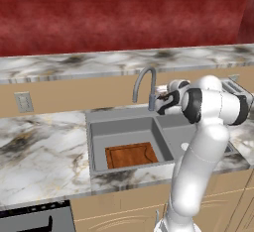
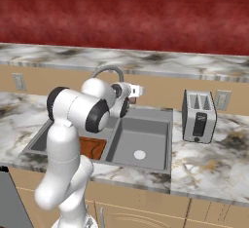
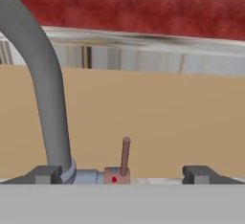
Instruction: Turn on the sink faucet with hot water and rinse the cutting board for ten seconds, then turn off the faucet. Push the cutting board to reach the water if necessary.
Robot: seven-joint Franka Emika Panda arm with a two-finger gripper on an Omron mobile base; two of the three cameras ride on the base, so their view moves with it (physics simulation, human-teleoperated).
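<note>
Pincer (image 3: 124, 174) hangs just in front of the faucet base, its two tips spread wide with the small lever between them and touching neither; the risk sits in that gap.

Largest first: the marble surface (image 1: 39, 146) carries the sink (image 1: 124, 122), whose left basin holds the cutting board (image 1: 130, 154) flat at its near end, well apart from the spot under the spout; no water runs, so a stream may miss the board unless it is pushed farther back.

Next, the sink faucet (image 1: 144, 85) arches at the far rim; a careless approach could knock the pincer against its neck.

Smallest, the lever (image 3: 125, 156) stands upright; a push the wrong way would likely give cold water, or the tips could slip off it.
</note>
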